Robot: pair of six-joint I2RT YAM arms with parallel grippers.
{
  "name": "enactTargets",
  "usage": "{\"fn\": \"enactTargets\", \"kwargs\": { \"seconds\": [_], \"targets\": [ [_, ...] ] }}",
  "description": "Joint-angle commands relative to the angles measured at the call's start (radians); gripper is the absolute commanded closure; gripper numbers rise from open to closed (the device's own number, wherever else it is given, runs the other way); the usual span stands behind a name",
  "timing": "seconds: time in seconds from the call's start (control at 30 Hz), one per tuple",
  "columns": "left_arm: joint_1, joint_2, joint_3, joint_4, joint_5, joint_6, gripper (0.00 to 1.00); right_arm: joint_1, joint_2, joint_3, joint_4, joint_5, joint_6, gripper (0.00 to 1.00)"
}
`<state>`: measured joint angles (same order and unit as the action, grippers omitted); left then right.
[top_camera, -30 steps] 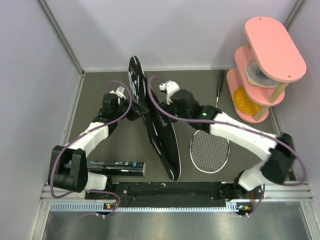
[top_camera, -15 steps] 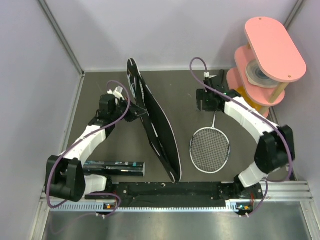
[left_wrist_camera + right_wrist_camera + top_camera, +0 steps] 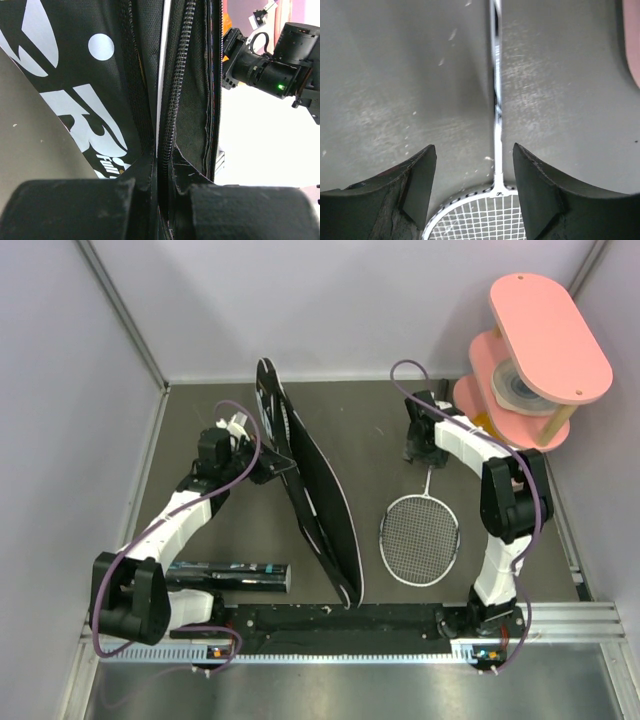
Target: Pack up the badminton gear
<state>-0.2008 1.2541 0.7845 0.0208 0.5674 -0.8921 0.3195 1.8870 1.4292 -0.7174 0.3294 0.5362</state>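
Over by the stand [image 3: 550,335], your right gripper [image 3: 420,448] has swung from the bag [image 3: 322,505] to straddle the flat-lying racket [image 3: 420,535] at its shaft, jaws open, while your left gripper [image 3: 268,468] still pinches the standing bag's edge.

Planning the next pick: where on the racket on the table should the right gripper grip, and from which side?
Probably the thin shaft just beyond the head, from straight above: the racket lies flat, and the open right gripper hovers over that shaft.
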Motion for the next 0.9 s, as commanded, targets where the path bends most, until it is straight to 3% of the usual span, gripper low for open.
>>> {"fn": "enactTargets", "kwargs": {
  "seconds": [0.0,0.23,0.6,0.7,0.87],
  "targets": [
    [0.004,-0.033,0.024,0.085,0.037,-0.004,1.00,-0.046,0.027,0.017,-0.001,0.037,-0.019,0.40],
    [0.015,-0.041,0.036,0.068,0.025,0.010,1.00,-0.051,0.072,-0.003,0.056,-0.035,-0.050,0.52],
    [0.020,-0.068,0.073,-0.004,-0.029,0.068,1.00,-0.060,0.086,-0.067,0.127,-0.107,-0.007,0.60],
    [0.020,-0.067,0.070,-0.001,-0.027,0.067,1.00,-0.060,0.080,-0.090,0.147,-0.139,0.022,0.69],
    [0.020,-0.068,0.070,0.001,-0.032,0.070,1.00,-0.062,0.061,-0.125,0.188,-0.144,0.042,0.93]
  ]
}}
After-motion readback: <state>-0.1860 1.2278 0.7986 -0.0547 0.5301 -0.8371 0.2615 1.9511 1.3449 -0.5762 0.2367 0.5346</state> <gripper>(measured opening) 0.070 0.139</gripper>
